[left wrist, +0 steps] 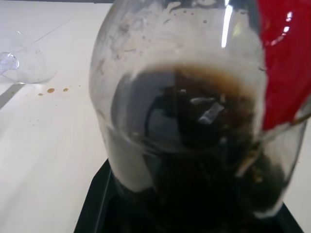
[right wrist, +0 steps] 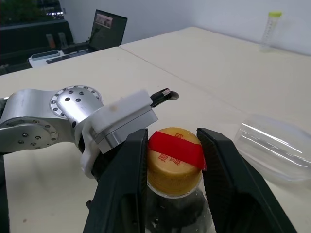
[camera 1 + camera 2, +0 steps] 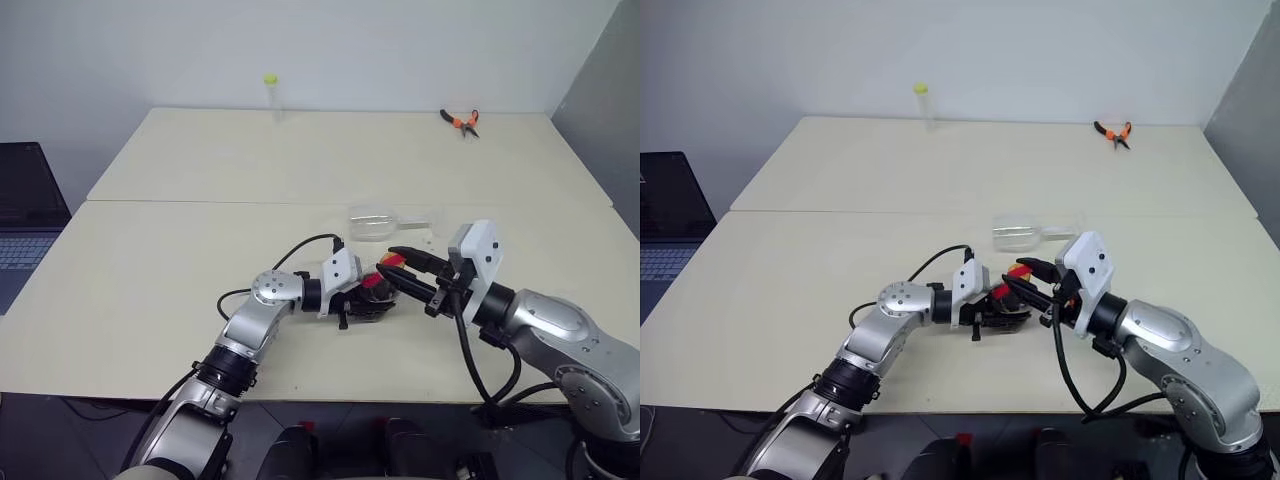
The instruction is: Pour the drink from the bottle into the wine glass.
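Near the front edge of the table (image 3: 150, 300), about midway along it, the left hand (image 3: 372, 298) is closed around the body of the bottle (image 3: 374, 290), its black fingers wrapped on the rounded clear plastic so that the bottle stands in the grip. In the left wrist view the bottle's wall sits right against the camera, with the drink (image 1: 194, 160), dark brown and almost black, filling the lower part and a foamy brown ring at its surface, and the red label (image 1: 282, 58) on the neck above. The right hand (image 2: 172, 160) comes in from the right side of the table and its two black fingers (image 2: 124, 184) are pressed against both sides of the yellowish cap (image 2: 174, 165), which carries a red strip across its top; the jaws stand only as wide as the cap. The wine glass (image 3: 378, 222) lies on its side on the table just behind the two hands, toward the middle of the table, its bowl pointing to the left edge and its stem to the right. A few brown drops (image 1: 51, 90) mark the table beside the glass's foot. Along the far edge stand a thin clear tube (image 3: 271, 96) with a yellow-green cap and, toward the far right corner, orange-handled pliers (image 3: 462, 122). A laptop (image 3: 25, 215) sits off the left edge.
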Robot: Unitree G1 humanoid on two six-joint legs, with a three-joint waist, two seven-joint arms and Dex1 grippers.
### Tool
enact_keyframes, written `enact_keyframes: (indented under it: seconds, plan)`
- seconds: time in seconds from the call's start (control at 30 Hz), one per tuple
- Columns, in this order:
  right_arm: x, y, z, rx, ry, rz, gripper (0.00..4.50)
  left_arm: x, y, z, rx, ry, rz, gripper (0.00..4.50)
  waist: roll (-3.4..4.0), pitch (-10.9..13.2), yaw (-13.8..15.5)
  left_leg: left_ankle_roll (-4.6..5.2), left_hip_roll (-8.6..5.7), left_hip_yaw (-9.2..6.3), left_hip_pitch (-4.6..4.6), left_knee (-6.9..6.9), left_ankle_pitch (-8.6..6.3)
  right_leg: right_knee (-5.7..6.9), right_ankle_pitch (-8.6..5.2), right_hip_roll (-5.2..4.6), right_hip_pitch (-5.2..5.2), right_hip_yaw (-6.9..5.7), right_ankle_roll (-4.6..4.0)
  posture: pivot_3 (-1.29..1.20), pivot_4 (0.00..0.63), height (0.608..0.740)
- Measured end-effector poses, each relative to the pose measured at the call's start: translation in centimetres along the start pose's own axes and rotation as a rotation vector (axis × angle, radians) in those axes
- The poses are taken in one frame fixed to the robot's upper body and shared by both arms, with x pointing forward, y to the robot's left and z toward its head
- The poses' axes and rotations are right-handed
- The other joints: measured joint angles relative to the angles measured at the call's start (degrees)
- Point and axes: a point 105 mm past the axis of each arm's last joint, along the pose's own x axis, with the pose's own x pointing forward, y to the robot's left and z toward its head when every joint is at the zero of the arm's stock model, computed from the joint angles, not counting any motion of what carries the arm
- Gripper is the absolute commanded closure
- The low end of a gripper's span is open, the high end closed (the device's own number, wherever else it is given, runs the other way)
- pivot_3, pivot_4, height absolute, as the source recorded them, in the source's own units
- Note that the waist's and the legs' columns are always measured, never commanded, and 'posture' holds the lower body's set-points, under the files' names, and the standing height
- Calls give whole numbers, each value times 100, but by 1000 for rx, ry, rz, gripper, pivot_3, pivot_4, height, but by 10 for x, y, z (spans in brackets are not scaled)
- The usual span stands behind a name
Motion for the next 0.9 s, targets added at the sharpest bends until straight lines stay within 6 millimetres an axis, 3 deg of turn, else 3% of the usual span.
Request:
enact_keyframes:
  seconds: [0.2,0.4,0.5,0.6,0.8,0.9]
  plan:
    - [2,-14,5,-125,96,276,3266,-1,-8,1,-22,2,-19,3429,3,5,-12,1,1,5,0,-1,-1,-4,0,4,-1,1,0,0,150,740]
    - [5,-27,12,-412,229,642,3266,-5,-20,3,-40,32,-46,3575,10,9,-37,2,6,10,6,-6,-1,-6,0,5,-1,3,0,0,150,740]
    - [5,-32,13,-511,242,710,3266,-5,-21,3,-47,37,-47,3601,10,9,-29,0,7,8,4,-4,0,-8,0,-1,-1,3,0,0,150,740]
    - [4,-31,14,-501,250,734,3266,-5,-23,4,-47,34,-47,3601,10,9,-27,-2,8,5,3,-4,1,-7,0,-14,-3,5,-1,0,150,740]
    - [-11,-27,11,-185,204,567,1189,-3,-28,4,-52,15,-74,3634,10,11,67,-3,2,-7,-15,4,1,-9,1,-32,-8,2,-2,0,150,740]
    - [-14,-23,31,-89,81,459,140,-3,-27,4,-45,13,-65,3655,11,11,91,-2,1,-2,-12,3,1,-5,1,-34,-8,3,-2,0,150,740]
